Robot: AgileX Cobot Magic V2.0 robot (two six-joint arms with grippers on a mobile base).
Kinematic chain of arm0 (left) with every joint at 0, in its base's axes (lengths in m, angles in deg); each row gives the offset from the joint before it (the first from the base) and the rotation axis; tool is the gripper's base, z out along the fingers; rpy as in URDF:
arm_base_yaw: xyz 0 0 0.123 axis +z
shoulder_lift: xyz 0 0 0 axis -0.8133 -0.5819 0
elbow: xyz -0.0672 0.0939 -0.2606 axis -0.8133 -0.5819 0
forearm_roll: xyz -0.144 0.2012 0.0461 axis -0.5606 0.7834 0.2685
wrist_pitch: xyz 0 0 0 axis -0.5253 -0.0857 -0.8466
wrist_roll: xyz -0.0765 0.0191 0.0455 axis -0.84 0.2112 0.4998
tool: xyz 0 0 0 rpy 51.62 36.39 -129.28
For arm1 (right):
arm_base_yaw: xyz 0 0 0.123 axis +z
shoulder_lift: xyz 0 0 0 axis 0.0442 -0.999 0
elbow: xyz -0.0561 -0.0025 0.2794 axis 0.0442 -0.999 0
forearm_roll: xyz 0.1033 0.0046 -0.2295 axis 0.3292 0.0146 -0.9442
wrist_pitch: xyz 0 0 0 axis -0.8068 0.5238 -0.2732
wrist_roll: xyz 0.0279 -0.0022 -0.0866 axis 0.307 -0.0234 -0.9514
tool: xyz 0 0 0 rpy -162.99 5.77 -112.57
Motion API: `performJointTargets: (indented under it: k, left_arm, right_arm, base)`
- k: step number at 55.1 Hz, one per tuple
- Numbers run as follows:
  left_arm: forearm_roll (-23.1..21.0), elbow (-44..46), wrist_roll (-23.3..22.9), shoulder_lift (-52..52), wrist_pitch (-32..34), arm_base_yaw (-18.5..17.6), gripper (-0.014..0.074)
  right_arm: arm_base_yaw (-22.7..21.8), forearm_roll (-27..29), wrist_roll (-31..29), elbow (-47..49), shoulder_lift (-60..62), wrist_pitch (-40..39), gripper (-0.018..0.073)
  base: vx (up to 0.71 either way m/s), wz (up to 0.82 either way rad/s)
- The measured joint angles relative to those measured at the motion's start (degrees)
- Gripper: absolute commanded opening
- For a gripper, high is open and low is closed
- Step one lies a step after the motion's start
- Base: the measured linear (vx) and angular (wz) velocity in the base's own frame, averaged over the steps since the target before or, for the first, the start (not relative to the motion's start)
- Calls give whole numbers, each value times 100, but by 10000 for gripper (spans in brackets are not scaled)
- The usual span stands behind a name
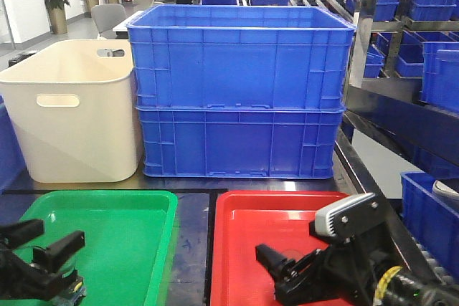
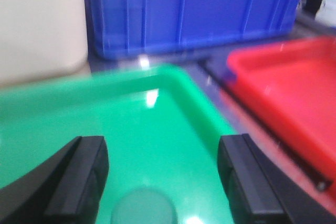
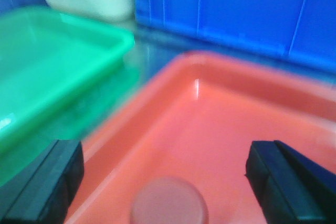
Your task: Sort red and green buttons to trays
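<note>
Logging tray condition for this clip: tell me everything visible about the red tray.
The red tray is a shallow, glossy rectangular plastic tray with rounded corners and a raised rim. It lies flat, right of the green tray with a dark gap between, in front of the stacked blue crates. The right claw hangs open over it; a blurred red round cap shows inside.

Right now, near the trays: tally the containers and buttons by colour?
Blue crates, stacked: 2 (upper crate, lower crate)
Cream bin: 1
Green tray: 1
Red tray: 1
Green button, in the green tray: 1
Red button, in the red tray: 1
Total: 7. More blue crates sit on the racks behind, not counted.
</note>
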State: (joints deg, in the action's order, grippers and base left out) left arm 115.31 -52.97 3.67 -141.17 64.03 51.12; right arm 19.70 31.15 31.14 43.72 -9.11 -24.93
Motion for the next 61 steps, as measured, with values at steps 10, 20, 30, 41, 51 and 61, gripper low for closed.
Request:
performJointTargets:
  k: [10, 20, 30, 41, 51, 61]
  left_arm:
    - [0, 0, 0, 1115, -511, 0, 473]
    - [0, 0, -334, 2313, -1235, 0, 82]
    - [235, -479, -712, 3447, -1591, 0, -7]
    - [339, -1329, -743, 4269, -1716, 0, -6]
    - [341, -1463, -748, 4440, -1716, 0, -6]
    - [341, -1463, -748, 4440, -1716, 0, -6]
  right_arm:
    - [0, 0, 0, 0, 951, 755, 468]
    - [0, 11, 0, 0, 2211, 2373, 1]
    - [0, 59, 0, -186, 3402, 3410, -12]
    - [0, 71, 0, -704, 4128, 3566, -10]
    - [0, 71, 0, -733, 4243, 3605, -10]
    - [0, 71, 0, -739, 4243, 3610, -10]
  base:
    - [0, 0]
    - [0, 0]
    - [0, 0]
    - [0, 0]
    - [0, 0]
    - [0, 0]
